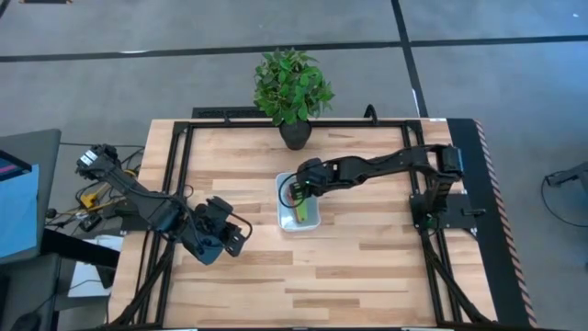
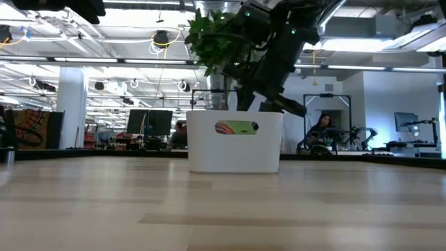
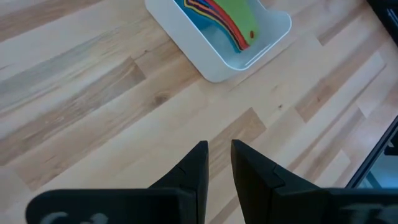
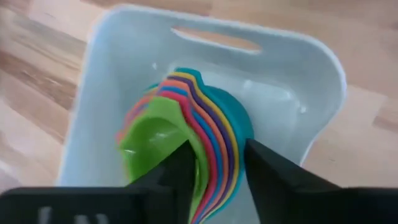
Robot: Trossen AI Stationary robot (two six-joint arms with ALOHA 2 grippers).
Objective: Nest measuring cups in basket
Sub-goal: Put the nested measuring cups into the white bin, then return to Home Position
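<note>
The white basket sits mid-table, its bottom flat on the wood. The measuring cups lie nested inside it, green on top, with pink, red-orange, blue, purple, yellow-orange and teal edges fanned out beneath. Their handles point to the basket's near end. My right gripper reaches down into the basket, part open, one finger on each side of the nested cups' walls. In the low view the basket's wall hides its fingertips. My left gripper waits slightly open over bare wood, left of and nearer than the basket. My right gripper comes from above, slanting down into the basket, with its fingers across the stacked cups' walls. I cannot tell whether either finger touches them. The stack rests on the basket's floor.
A potted plant stands at the table's far edge, just behind the basket. Black frame rails run along the table's left and right sides. Bare wood stretches along the near half of the table. People and desks show in the room beyond.
</note>
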